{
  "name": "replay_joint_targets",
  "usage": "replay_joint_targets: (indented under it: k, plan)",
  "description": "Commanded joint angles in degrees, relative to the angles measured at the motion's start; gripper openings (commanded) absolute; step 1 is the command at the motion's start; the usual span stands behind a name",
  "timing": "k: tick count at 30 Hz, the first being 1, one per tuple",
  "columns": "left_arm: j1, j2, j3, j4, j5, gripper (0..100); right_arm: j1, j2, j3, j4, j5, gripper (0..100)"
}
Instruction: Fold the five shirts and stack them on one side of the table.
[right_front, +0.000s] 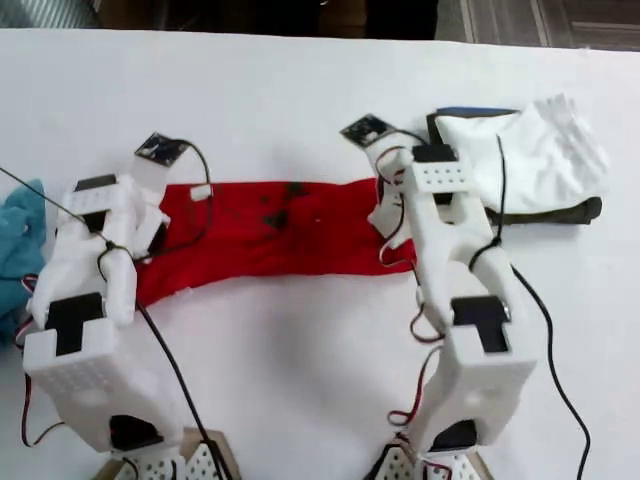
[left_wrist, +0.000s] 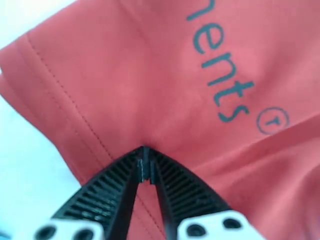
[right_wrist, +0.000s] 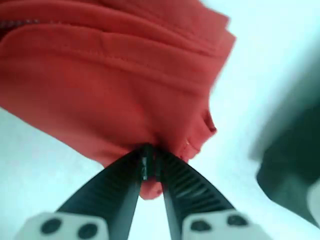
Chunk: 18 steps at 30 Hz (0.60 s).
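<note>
Four shirts: one red shirt (right_front: 280, 235), one teal shirt (right_front: 20, 230) at nine o'clock, white shirt (right_front: 530, 150) and dark shirt (right_front: 560, 212) at two o'clock.

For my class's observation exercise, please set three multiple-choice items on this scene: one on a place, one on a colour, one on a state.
1. Where does the white shirt lie?
A. on top of a dark shirt
B. folded inside a box
C. draped over an arm

2. What colour is the stretched shirt between the two arms?
A. white
B. red
C. yellow

3. How do the two arms' jaws stand?
A. both open
B. one open, one shut
C. both shut on cloth

Key:
1 A: the high view shows the white cloth resting on the dark one.
2 B: the stretched shirt is red from arm to arm.
3 C: each wrist view shows jaws pinched on red fabric.
</note>
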Motion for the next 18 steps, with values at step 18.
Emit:
replay_joint_targets:
  k: [18]
  plan:
    - [-9.4,-5.7,-15.0,12.3,13.8,24,4.0,-50.2,47.2,-8.8,0.4,2.2]
